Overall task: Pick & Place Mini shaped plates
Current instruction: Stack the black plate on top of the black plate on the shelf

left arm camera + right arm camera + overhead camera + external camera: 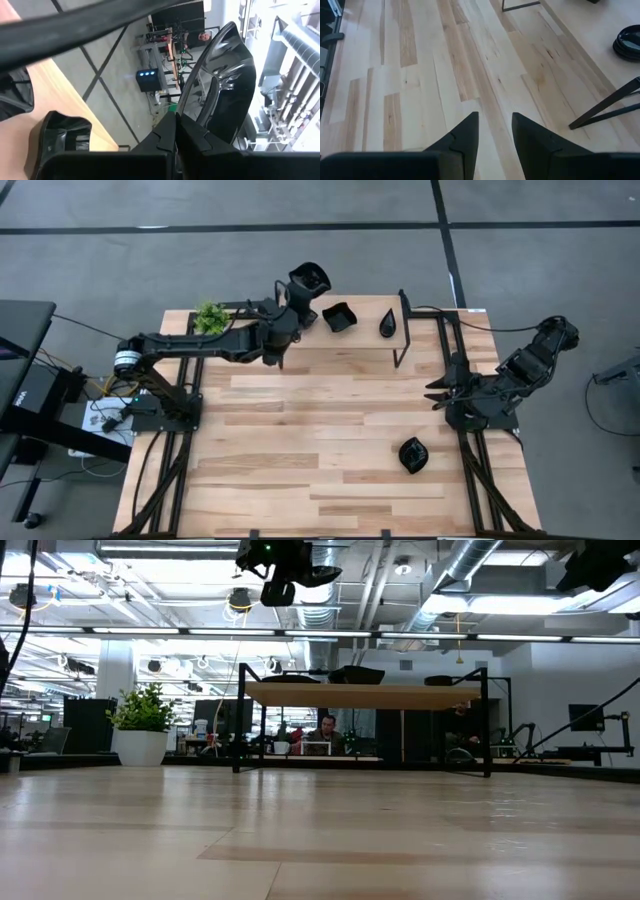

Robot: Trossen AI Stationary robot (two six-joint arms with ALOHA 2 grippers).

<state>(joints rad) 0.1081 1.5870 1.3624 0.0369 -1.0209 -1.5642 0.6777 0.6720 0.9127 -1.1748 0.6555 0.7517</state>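
Note:
My left gripper (298, 294) hangs high over the table's far middle, shut on a glossy black mini plate (310, 277), which also shows in the low view (318, 576) and the left wrist view (225, 85). Below it, a wavy-edged square plate (340, 317) and a teardrop plate (387, 325) rest on a raised wooden shelf (365, 345). Another black plate (413, 454) lies on the table near the right. My right gripper (495, 125) waits open at the right edge (433, 392), over bare wood. My left gripper pinches the plate's rim (192, 117) between its two shut fingers (165, 132). The fingers lie about level, pointing toward the table's far side. The plate is lifted clear, well above the shelf, and is roughly level beyond the fingertips.
A small green potted plant (210, 317) stands at the far left beside the left arm. The shelf's black frame legs (240, 715) stand on the table. Bare wooden table (300, 440) fills the middle and near side. People sit in the room behind (327, 726).

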